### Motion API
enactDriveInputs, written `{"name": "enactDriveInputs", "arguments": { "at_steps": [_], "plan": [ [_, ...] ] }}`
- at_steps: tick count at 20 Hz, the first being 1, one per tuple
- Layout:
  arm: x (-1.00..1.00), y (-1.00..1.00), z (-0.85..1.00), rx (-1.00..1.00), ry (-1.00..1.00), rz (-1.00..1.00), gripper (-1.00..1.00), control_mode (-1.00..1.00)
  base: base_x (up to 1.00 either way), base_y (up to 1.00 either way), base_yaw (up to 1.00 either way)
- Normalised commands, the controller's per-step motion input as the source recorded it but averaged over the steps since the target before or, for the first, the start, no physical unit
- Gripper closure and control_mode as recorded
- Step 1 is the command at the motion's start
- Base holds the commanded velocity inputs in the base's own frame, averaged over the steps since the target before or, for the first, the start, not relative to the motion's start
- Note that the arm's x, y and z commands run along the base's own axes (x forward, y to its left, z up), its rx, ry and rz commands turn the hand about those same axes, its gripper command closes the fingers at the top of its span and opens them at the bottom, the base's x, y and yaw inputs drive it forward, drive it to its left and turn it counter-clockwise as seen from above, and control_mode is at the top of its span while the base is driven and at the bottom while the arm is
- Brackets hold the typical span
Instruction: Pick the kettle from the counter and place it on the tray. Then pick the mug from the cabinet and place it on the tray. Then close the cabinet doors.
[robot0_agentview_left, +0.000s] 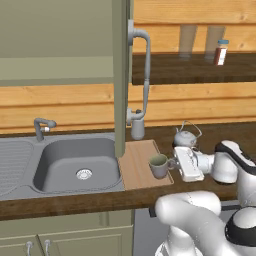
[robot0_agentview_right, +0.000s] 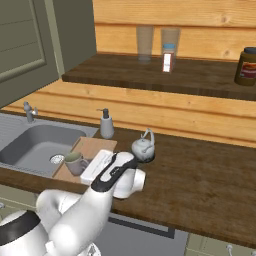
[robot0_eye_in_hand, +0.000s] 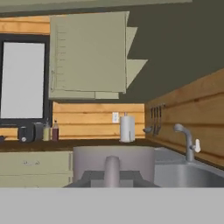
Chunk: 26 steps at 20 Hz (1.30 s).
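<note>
Mug (robot0_agentview_left: 159, 165) upright on tray (robot0_agentview_left: 136, 170) near its front right edge, handle clamped by shut gripper (robot0_agentview_left: 175, 163); fingertips hidden. Kettle (robot0_agentview_left: 186, 135) on counter (robot0_agentview_right: 200, 175) beside tray, well clear.

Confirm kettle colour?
Shiny silver, with a thin wire handle. The kettle shows best in the right base view, standing on the dark wood counter.

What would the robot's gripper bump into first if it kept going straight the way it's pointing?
Nothing new right away: the gripper is already shut on the mug, over the tray. Straight on lies the sink, probably passing over its basin, though depth is hard to judge.
</note>
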Motion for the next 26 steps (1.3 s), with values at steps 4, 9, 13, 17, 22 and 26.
{"name": "enactDriveInputs", "arguments": {
  "at_steps": [4, 9, 13, 17, 22, 26],
  "plan": [
    [0.46, 0.17, -0.50, 0.00, 0.00, 0.08, 1.00, -1.00, 0.00, 0.00, 0.00],
    [0.49, 0.17, -0.50, 0.00, 0.00, 0.08, 1.00, -1.00, 0.00, 0.00, 0.00],
    [0.46, 0.00, -0.42, 0.02, -0.03, 0.09, 1.00, -1.00, 0.00, 0.00, 0.00],
    [0.43, 0.00, -0.38, 0.05, -0.07, 0.11, 1.00, -1.00, 0.00, 0.00, 0.00],
    [0.31, -0.02, -0.37, 0.05, -0.07, 0.12, 1.00, -1.00, 0.00, 0.00, 0.00],
    [0.08, -0.13, -0.19, 0.02, -0.04, 0.11, 1.00, -1.00, 0.00, 0.00, 0.00]
  ]
}}
